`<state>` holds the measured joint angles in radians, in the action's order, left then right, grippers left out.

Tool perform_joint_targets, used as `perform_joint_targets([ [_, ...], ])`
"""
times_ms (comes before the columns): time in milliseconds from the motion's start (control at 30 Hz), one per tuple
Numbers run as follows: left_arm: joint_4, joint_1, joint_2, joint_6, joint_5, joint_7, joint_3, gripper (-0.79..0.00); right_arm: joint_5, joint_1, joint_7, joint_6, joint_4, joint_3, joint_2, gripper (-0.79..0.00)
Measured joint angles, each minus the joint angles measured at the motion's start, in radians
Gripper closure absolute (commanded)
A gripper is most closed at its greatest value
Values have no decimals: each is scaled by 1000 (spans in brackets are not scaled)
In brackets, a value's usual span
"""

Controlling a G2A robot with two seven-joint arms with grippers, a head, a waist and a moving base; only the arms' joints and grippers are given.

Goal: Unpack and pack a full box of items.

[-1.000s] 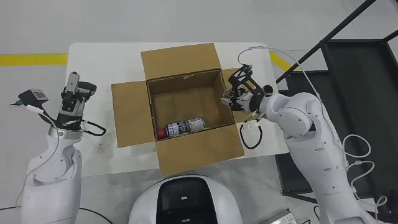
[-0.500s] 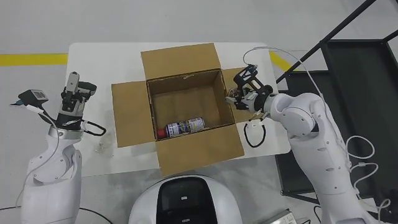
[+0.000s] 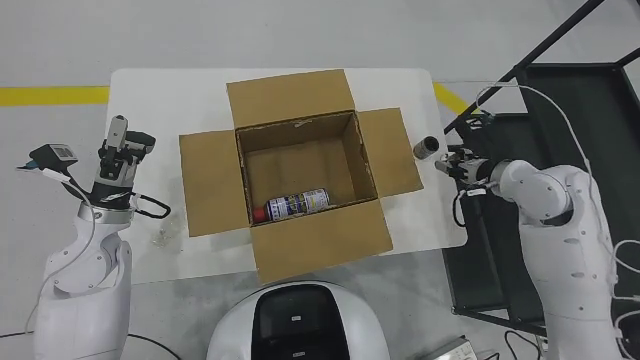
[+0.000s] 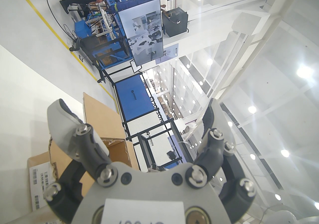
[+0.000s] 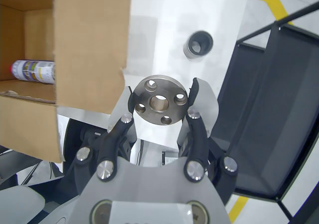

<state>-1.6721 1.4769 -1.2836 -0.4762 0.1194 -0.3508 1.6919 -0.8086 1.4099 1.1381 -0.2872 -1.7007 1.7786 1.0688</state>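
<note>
An open cardboard box point(image 3: 300, 100) stands mid-table with a spray can point(image 3: 297, 203) lying on its floor near the front wall; the can point(image 5: 33, 70) also appears in the right wrist view. My right gripper point(image 5: 160, 96) is shut on a round metal flange point(image 5: 159, 103) with several bolt holes. It hangs over the table's right edge point(image 3: 452, 168), beyond the box's right flap point(image 5: 92, 35). A short grey metal sleeve point(image 3: 427, 147) sits on the table just beyond it. My left gripper point(image 4: 137, 120) is open, holds nothing, and points upward at the table's left end point(image 3: 118, 132).
A black metal rack point(image 3: 560, 110) stands close against the table's right side, right behind the right gripper. The box's four flaps are folded outward. White table point(image 3: 170, 100) lies bare to the left of the box.
My right gripper has moved right from the box's right wall, out past the flap to the table's right edge, with the flange in it. The left arm has kept still.
</note>
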Motion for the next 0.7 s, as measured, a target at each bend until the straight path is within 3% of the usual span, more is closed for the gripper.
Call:
perform_joint_targets([
  [700,0,0,0,0,0,0,0,-785,-184,-222,-157,108,436,-275,16,0],
])
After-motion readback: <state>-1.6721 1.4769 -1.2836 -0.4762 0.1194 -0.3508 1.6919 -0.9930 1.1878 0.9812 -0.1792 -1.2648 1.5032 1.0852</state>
